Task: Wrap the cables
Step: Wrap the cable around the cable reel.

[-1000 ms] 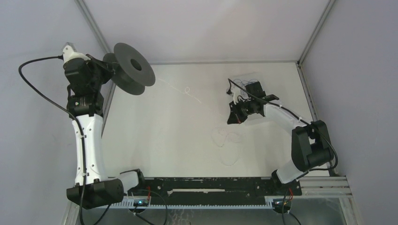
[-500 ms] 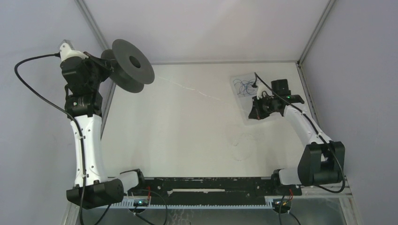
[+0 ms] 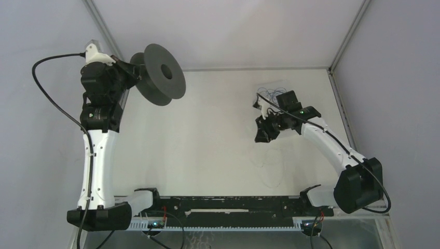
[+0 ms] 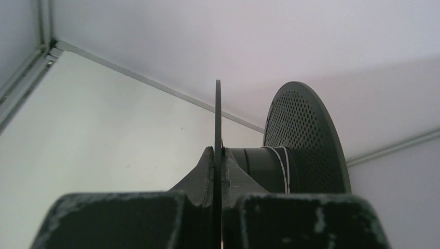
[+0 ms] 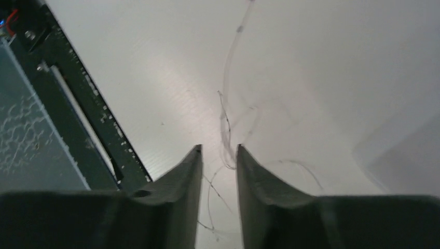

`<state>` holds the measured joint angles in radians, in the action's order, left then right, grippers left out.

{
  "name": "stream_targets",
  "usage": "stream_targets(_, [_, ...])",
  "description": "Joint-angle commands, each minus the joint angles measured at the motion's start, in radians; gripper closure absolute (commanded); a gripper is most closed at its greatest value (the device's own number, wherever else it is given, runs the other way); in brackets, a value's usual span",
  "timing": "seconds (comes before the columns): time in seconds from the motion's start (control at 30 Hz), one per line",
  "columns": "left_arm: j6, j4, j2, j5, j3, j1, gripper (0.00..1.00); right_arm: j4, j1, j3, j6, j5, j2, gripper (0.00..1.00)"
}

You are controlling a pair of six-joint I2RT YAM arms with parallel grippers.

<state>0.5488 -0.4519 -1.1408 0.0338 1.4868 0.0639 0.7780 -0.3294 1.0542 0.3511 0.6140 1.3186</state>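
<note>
Black plastic fills my left claw (image 4: 218,155): it is clamped tight on the near flange of the black spool (image 3: 163,80), held off the counter (image 3: 207,129) at about 10 o'clock. A few pale turns of cord show on its hub. I judge it is raised and side-on like this so more cord can be drawn off it freely.

My right claw (image 5: 219,150) hangs low over the counter, out at 3 o'clock from its middle. Its jaws are parted by a narrow gap and grip nothing that I can see. The cables (image 5: 227,88) lie slack on the counter beneath that gap, with faint loops trailing toward 5 o'clock. I read this as lining up for a fresh pinch.

Half a second ago that claw was shut and drawn out toward 2 o'clock, with the cord stretched taut from the spool. It has since swung back inward and opened, and the spool has shifted slightly toward 3 o'clock.
</note>
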Motion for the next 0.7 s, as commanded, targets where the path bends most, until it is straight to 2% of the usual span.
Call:
stream_targets(0.0, [-0.012, 0.069, 0.064, 0.041, 0.041, -0.065, 1.0, -0.045, -0.059, 0.109, 0.021, 0.083, 0.06, 0.55])
stream_targets(0.1, [-0.023, 0.052, 0.081, 0.064, 0.047, -0.097, 1.0, -0.057, -0.073, 0.185, 0.013, 0.116, 0.116, 0.39])
stream_targets(0.2, [-0.023, 0.039, 0.102, 0.089, 0.045, -0.118, 1.0, -0.059, -0.073, 0.271, -0.004, 0.152, 0.163, 0.28])
stream_targets(0.3, [-0.004, 0.034, 0.115, 0.119, 0.034, -0.13, 1.0, -0.113, -0.074, 0.325, -0.068, 0.204, 0.204, 0.25])
stream_targets(0.47, [0.04, 0.025, 0.125, 0.164, 0.032, -0.132, 1.0, -0.402, -0.103, 0.306, -0.222, 0.302, 0.299, 0.25])
stream_targets(0.67, [0.068, 0.019, 0.129, 0.181, 0.031, -0.133, 1.0, -0.757, -0.181, 0.3, -0.432, 0.374, 0.514, 0.25])
